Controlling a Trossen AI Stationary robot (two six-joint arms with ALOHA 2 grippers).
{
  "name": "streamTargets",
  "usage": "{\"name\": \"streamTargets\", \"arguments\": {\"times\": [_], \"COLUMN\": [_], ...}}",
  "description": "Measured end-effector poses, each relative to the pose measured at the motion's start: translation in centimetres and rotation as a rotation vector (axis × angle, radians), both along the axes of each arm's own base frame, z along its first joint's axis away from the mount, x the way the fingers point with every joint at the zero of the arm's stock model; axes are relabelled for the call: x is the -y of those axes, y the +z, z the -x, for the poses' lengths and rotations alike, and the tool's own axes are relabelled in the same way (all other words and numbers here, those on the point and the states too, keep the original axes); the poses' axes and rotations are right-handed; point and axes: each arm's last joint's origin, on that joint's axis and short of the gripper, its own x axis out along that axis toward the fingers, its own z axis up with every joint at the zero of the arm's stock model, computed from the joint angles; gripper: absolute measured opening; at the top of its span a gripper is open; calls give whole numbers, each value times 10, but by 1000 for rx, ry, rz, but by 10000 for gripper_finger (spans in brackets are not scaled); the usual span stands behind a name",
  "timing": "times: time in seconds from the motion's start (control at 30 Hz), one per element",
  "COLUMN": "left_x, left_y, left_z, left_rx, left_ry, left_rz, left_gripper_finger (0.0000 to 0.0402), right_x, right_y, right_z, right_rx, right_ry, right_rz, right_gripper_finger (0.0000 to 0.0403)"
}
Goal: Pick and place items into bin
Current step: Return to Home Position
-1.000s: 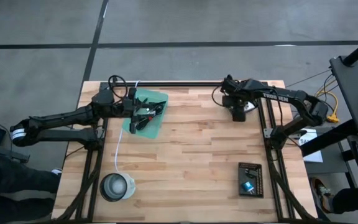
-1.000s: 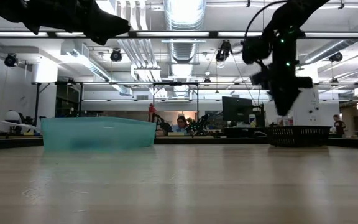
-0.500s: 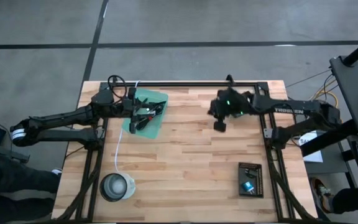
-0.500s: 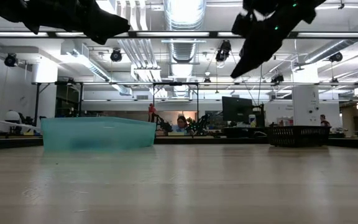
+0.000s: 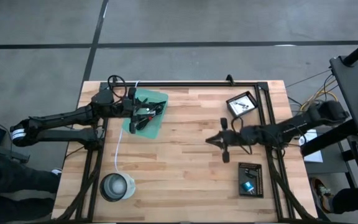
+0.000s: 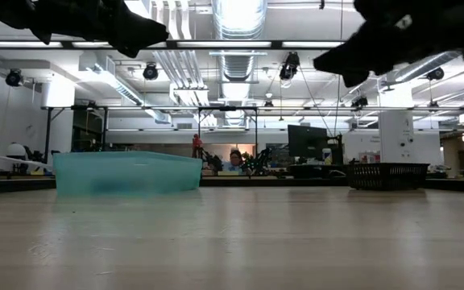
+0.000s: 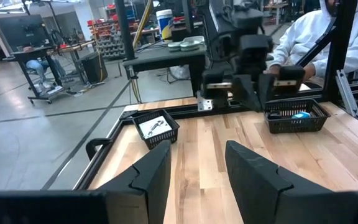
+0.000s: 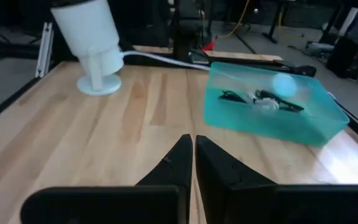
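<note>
The teal bin (image 5: 154, 121) stands at the table's far left; black items and something white (image 8: 260, 98) lie in it. My left gripper (image 5: 145, 114) hovers open over the bin, and its fingers (image 7: 148, 177) hold nothing. My right gripper (image 5: 209, 140) hangs above the middle right of the table and points toward the bin (image 8: 272, 112). Its fingers (image 8: 176, 158) are shut, and I see nothing between them. A white packet and a small dark item (image 5: 242, 106) lie in the far black basket (image 5: 241, 96).
A second black basket (image 5: 250, 179) with a blue thing sits near the right edge. A white cord (image 5: 120, 146) runs from the bin toward a white lamp-like device (image 5: 117, 186) at the near left. A person in white (image 7: 328, 37) sits beyond the table.
My right arm has swung away from the far black basket, first toward the table's left, then toward the near edge. It has turned from pointing down to pointing level toward the left. The basket it covered now shows.
</note>
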Motion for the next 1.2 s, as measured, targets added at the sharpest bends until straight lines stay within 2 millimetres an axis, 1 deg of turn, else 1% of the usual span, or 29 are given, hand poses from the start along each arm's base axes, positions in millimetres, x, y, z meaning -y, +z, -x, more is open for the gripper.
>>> {"name": "streamTargets", "arguments": {"times": [0.13, 0.23, 0.33, 0.5, 0.63, 0.7, 0.87, 0.97, 1.1, 1.2], "left_x": [0, 0, 0, 0, -1, -1, -2, -2, -1, -1], "left_y": [0, 0, -1, -1, -1, -1, -1, 0, 0, 0], "left_z": [0, 0, 0, -1, -1, -1, -1, 0, 1, 1], "left_rx": [-1, -2, -5, -9, -6, -6, -8, -4, -3, 0], "left_ry": [0, 0, 0, 1, 8, 26, 52, 53, 53, 55], "left_rz": [1, 2, 3, 5, 3, 1, 0, -2, 2, 52], "left_gripper_finger": [136, 136, 136, 136, 136, 136, 136, 136, 136, 136], "right_x": [-13, -18, -19, -20, -18, -16, -15, -14, -11, -8], "right_y": [-9, -14, -18, -31, -38, -34, -26, -15, -7, -8], "right_z": [13, 21, 30, 51, 67, 70, 75, 81, 90, 96], "right_rx": [-1, 69, 171, 286, 351, 402, 457, 531, 561, 522], "right_ry": [26, 60, 99, 145, 173, 166, 169, 177, 174, 160], "right_rz": [14, 8, 15, -40, 23, 34, 35, 21, 46, 48], "right_gripper_finger": [9, 9, 9, 9, 9, 8, 8, 8, 8, 8]}}
